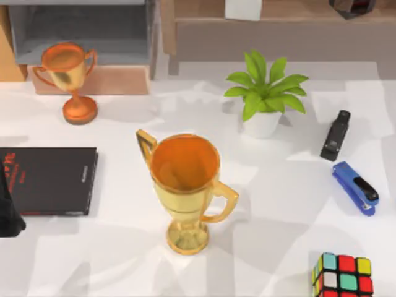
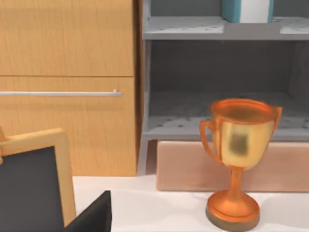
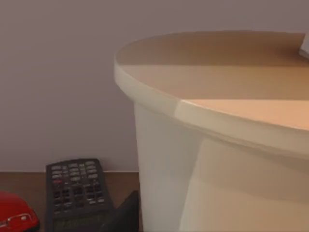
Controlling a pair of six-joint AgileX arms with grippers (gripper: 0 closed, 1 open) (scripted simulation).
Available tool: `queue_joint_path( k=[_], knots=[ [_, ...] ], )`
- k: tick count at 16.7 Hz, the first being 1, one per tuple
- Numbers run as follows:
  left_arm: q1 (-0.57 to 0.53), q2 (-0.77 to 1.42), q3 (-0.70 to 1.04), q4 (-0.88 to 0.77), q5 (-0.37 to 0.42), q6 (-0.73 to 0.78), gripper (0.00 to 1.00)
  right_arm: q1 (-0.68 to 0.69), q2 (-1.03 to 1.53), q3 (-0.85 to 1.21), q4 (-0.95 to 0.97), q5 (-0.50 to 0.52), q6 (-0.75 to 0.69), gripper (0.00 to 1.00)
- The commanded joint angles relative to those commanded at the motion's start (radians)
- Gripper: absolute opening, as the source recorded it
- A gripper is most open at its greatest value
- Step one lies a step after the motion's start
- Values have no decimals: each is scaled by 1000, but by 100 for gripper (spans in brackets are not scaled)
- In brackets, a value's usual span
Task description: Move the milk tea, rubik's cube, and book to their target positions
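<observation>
A white table (image 1: pixel 291 210) fills the scene from above, with a grey shelf unit (image 1: pixel 80 28) and a brown wooden shelf (image 1: pixel 272 31) along its far edge. At the centre stands a large gold trophy (image 1: pixel 185 192) with an orange inside. Left of it lies a thin black book with red lettering (image 1: pixel 52 179). A green potted plant (image 1: pixel 265 96) sits behind the large trophy, towards the right. A smaller orange-gold trophy (image 1: pixel 69 77) stands at the far left in front of the grey shelf unit. On the right side, a blue stapler (image 1: pixel 355 187) lies near a black stapler (image 1: pixel 335 135).

The rubik's cube (image 1: pixel 343 276) rests at the table's near right corner, well apart from everything else.

The left wrist view looks at the small trophy, with the book (image 2: pixel 247 10), teal and white, standing on a grey shelf above it.

The right wrist view is close against a white cup with a tan lid (image 3: pixel 222 140), beside a dark calculator (image 3: pixel 77 191) on a brown surface.

I cannot tell how either gripper's fingers stand.
</observation>
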Motion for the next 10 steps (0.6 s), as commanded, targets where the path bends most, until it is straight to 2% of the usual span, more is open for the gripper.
queue_joint_path(
  k=[10],
  knots=[
    [0, 0, 0, 0, 0, 0, 100, -20, -265, -323, 57, -24, 2, 0]
  ],
)
